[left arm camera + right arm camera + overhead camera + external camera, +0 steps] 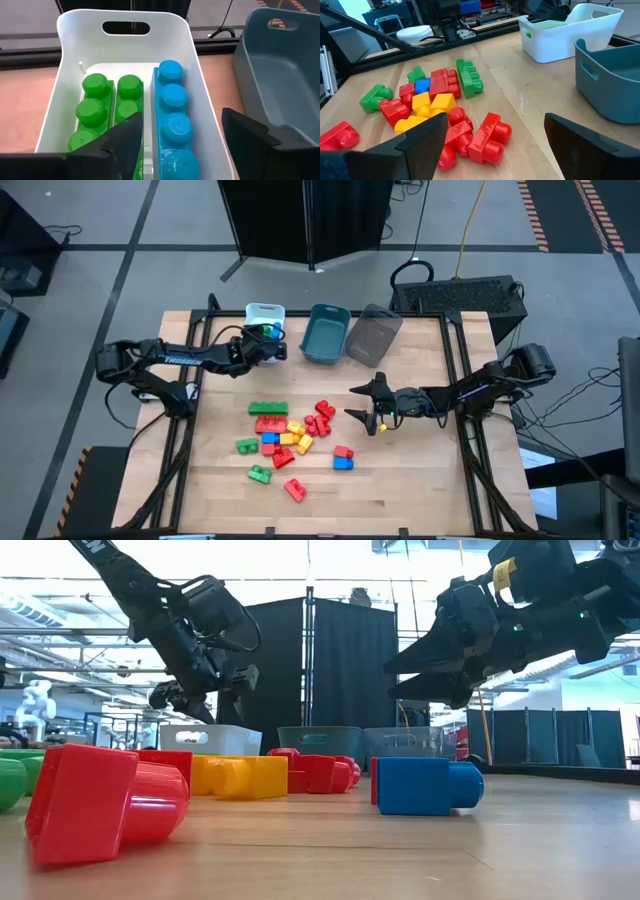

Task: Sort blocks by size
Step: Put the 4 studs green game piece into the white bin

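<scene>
Several red, yellow, green and blue blocks point(290, 435) lie loose on the wooden table's middle; they also show in the right wrist view point(440, 100). A long blue block point(172, 120) and two green blocks point(107, 102) lie studs up in the white bin point(265, 315). My left gripper point(272, 345) is open above the white bin's near end, its fingers point(120, 145) on either side of the blue block and above it. My right gripper point(362, 402) is open and empty above the table, right of the pile.
A teal bin point(325, 333) and a grey bin point(373, 335) stand right of the white bin along the table's far edge. A red and blue block pair point(343, 458) lies near my right gripper. Bare wood lies at the table's near right.
</scene>
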`<state>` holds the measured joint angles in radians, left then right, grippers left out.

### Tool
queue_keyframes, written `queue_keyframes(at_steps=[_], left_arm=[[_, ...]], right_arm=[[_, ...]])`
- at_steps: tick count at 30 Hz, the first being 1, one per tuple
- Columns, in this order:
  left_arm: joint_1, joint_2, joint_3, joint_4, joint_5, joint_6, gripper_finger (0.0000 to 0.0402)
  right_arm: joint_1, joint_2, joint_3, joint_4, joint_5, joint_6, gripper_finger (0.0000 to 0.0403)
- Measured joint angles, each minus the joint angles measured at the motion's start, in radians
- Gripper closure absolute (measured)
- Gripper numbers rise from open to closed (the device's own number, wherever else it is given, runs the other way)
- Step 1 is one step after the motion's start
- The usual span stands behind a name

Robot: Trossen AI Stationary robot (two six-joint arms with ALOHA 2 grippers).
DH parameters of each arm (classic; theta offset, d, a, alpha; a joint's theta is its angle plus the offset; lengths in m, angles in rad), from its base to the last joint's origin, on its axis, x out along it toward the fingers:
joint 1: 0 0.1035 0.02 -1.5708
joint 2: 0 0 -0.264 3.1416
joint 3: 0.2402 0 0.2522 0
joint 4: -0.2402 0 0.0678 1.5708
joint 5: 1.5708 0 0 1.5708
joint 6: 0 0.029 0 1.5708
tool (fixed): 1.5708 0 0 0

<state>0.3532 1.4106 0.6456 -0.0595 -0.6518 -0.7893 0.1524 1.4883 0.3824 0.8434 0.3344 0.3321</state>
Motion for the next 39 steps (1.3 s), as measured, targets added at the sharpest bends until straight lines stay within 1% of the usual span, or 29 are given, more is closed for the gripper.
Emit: queue_keyframes(at_steps=[3,6,11,16,20,26,30,32,34,36,39], left_arm=[[-0.011,-0.014,0.0,-0.001,0.025,0.072,0.0146],[-0.038,-0.041,0.0,-0.001,0.046,0.166,0.0147],[-0.109,-0.106,0.0,-0.002,0.048,0.299,0.0148],[-0.196,-0.174,0.0,-0.01,0.049,0.38,0.0148],[-0.262,-0.223,0.001,-0.057,0.064,0.411,0.0149],[-0.35,-0.279,0.001,-0.233,0.08,0.406,0.0149],[-0.41,-0.295,0.001,-0.318,0.076,0.403,0.0149],[-0.449,-0.297,0.001,-0.331,0.074,0.404,0.0149],[-0.489,-0.301,0.001,-0.356,0.053,0.405,0.0149],[-0.529,-0.305,-0.007,-0.375,0.004,0.405,0.0149],[-0.578,-0.322,-0.038,-0.402,-0.06,0.403,0.0149]], right_arm=[[0.0,0.0,0.0,0.0,-0.001,-0.005,0.0085],[0.0,0.0,0.0,0.003,-0.029,-0.027,0.0085],[0.0,0.0,0.0,0.018,-0.033,-0.058,0.0085],[0.0,0.007,0.027,0.008,-0.047,-0.059,0.0085],[0.0,0.06,0.113,-0.065,-0.049,-0.065,0.0085],[-0.012,0.208,0.315,-0.182,-0.048,-0.15,0.0085],[-0.029,0.279,0.423,-0.218,-0.05,-0.205,0.0085],[-0.042,0.309,0.463,-0.22,-0.054,-0.219,0.0085],[-0.062,0.335,0.502,-0.227,-0.093,-0.221,0.0085],[-0.09,0.373,0.541,-0.247,-0.162,-0.221,0.0085],[-0.127,0.44,0.601,-0.293,-0.216,-0.21,0.0085]])
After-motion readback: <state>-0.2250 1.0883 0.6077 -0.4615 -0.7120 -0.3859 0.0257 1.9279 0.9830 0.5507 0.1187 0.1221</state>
